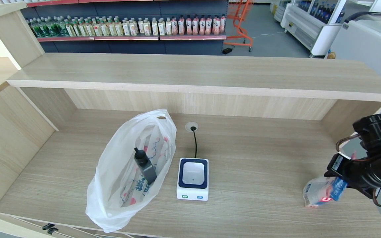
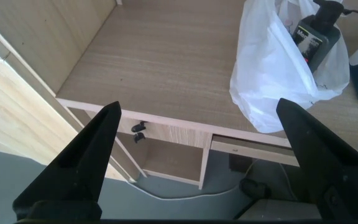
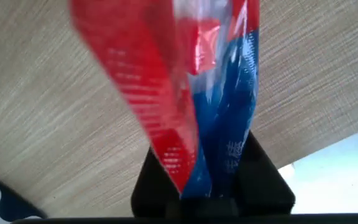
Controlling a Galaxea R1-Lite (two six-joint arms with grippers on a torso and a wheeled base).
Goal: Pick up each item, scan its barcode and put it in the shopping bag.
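A white shopping bag (image 1: 104, 198) lies open on the wooden counter, left of centre, with a dark bottle (image 1: 145, 165) inside. A white and blue barcode scanner (image 1: 193, 178) stands just right of the bag. At the counter's far right my right gripper (image 1: 337, 185) is closing on a white, red and blue snack packet (image 1: 317, 193), which still rests on the surface. In the right wrist view the packet (image 3: 166, 93) is between the closing fingers. My left gripper (image 2: 197, 162) is open and holds nothing, beyond the counter's front edge, near the bag (image 2: 266, 68).
The scanner's black cable (image 1: 195, 142) runs back to a hole in the counter. A raised ledge (image 1: 193, 72) closes the back and wooden side walls (image 1: 8, 142) close both ends. Bare counter (image 1: 260, 158) lies between scanner and packet.
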